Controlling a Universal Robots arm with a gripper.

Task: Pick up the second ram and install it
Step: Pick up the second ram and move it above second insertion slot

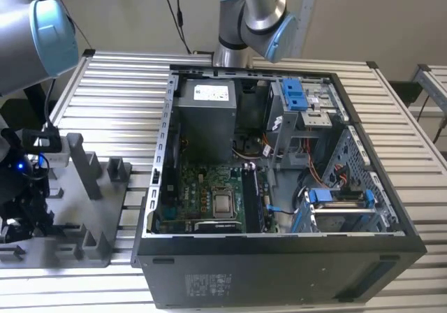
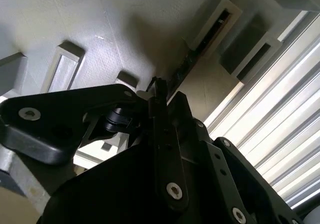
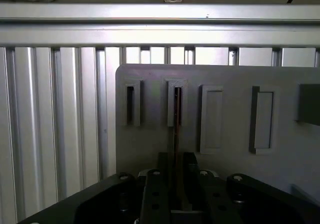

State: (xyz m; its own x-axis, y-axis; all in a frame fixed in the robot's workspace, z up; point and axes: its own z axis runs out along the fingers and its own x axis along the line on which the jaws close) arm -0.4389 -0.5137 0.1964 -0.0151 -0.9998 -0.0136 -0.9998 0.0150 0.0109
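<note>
1. The slatted metal worktop [image 1: 105,82] carries all the things.
2. An open computer case [image 1: 279,278] lies on its side. It takes the middle of the worktop and the part toward the exterior view's right, and it reaches the near edge. Its green board [image 1: 202,194] faces upward.
3. One grey arm with a blue cap [image 1: 42,33] hangs over the far corner on the exterior view's left. Another grey arm [image 1: 255,12] stands at the far edge, behind the case.
4. A grey tray [image 1: 84,219] with upright posts lies near the near corner on the exterior view's left, just beside the case.
5. In the first wrist view the claw [image 3: 176,159] is over this tray, with the ram between its two sides. I cannot tell whether it presses on the ram or only stands around it.
6. The ram [image 3: 176,119] is seen edge-on as a thin dark strip. Its far end sits in the second slot from the tray's edge, and its near end is inside the claw.
</note>
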